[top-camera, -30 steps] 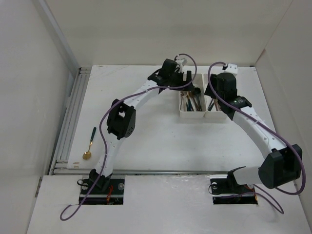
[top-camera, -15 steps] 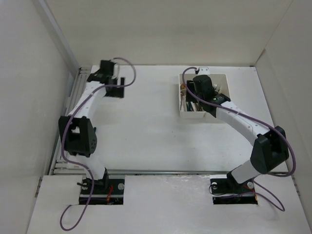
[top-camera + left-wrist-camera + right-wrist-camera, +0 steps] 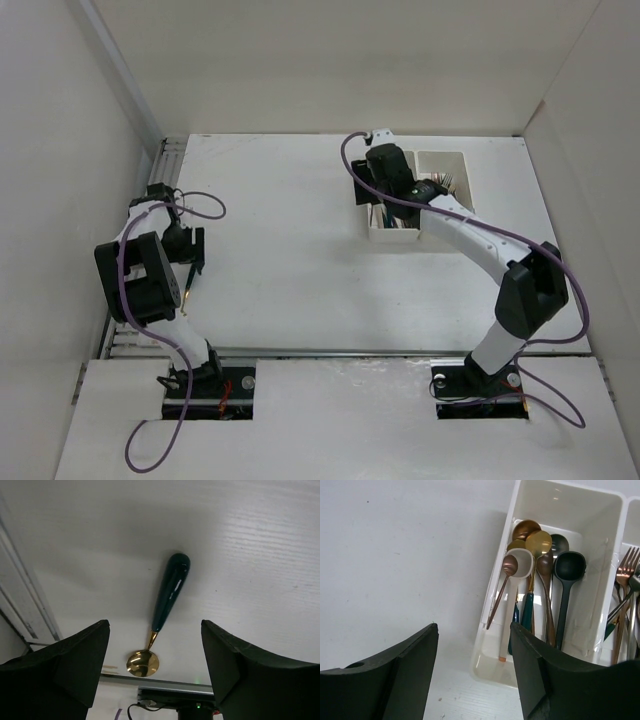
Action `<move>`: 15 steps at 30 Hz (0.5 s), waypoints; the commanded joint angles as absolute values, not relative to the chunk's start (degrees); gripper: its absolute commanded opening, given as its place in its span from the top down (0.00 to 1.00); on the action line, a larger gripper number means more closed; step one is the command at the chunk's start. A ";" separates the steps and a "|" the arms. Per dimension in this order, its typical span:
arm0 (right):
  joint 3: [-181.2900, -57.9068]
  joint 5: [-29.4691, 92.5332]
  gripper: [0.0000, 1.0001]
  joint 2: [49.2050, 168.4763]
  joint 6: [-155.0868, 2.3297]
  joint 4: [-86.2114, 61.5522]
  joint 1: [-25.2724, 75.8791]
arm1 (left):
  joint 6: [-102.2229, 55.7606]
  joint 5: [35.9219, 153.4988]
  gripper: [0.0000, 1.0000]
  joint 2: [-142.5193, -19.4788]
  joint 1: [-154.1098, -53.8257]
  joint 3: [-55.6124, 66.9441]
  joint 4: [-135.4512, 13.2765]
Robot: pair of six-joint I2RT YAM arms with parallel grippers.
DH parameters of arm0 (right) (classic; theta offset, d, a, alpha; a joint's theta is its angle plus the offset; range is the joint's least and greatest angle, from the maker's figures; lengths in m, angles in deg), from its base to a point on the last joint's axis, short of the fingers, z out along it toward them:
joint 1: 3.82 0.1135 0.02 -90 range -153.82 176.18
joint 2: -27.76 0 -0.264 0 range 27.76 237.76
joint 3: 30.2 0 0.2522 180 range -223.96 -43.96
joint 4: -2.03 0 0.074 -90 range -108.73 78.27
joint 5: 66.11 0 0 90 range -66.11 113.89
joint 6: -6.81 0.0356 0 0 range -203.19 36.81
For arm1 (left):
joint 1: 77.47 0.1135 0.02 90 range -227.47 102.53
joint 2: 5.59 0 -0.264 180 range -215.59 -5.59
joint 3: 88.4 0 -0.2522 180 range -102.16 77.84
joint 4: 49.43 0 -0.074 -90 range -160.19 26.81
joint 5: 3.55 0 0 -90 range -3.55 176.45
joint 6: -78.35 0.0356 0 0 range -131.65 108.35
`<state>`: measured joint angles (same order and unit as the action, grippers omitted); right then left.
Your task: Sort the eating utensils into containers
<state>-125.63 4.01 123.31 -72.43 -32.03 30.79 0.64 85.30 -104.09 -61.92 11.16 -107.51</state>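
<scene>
1. A second ago my left arm (image 3: 135, 270) was up over the bins. I swung it all the way back to the left side of the table (image 3: 290, 280).
2. My left claw (image 3: 154, 625) hung right over the last loose spoon (image 3: 170, 590), the gold one with the dark green handle. The claw was wide open and held nothing. The spoon lay flat between the two fingers, not touched. It was near the rail (image 3: 20, 595), in the same spot as before.
3. My right claw (image 3: 472, 627) had slid over from the fork bin (image 3: 632, 510) to the left edge of the spoon bin (image 3: 600, 510). It was open and empty too.
4. The spoons (image 3: 540, 545) lay in their bin and the forks (image 3: 625, 570) in theirs. So I think only that one spoon was left. Next I would go down, pinch its handle and carry it to the spoon bin.
</scene>
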 commanded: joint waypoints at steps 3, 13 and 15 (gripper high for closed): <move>-129.91 1.74 0.35 123.65 -74.14 -33.44 30.98 | 4.95 91.63 0.30 -106.47 -61.21 13.49 -106.88; -131.06 -0.54 0.35 123.65 -75.37 -33.44 30.98 | 9.26 97.34 0.91 -117.21 -56.11 4.82 -108.72; -131.06 -1.68 0.35 123.03 -75.90 -33.44 30.98 | 9.88 97.35 1.00 -118.61 -57.69 3.22 -108.72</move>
<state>-128.52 0.89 123.57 -74.70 -33.73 30.87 7.18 92.51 -115.41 -55.51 4.78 -112.12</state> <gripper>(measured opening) 0.648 0.062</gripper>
